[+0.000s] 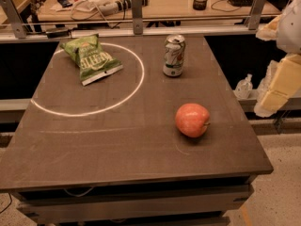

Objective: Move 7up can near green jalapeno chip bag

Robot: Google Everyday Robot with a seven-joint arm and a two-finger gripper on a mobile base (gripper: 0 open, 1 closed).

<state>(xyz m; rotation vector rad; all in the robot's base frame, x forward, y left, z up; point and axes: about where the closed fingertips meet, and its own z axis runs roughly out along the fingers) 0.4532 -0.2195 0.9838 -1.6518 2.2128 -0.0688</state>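
One 7up can (174, 55) standing upright at one o'clock on the table (94, 145), long axis vertical, shiny top up. One green jalapeno chip bag (93, 59) lying flat at eleven, long axis running ten to four; one apple (192, 120) at four. Off the table's edge at three, well apart from the can, the gripper (276, 87); fully open.

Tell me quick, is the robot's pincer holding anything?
Pincer: out past the right edge of the table, not touching the 7up can; fully open.
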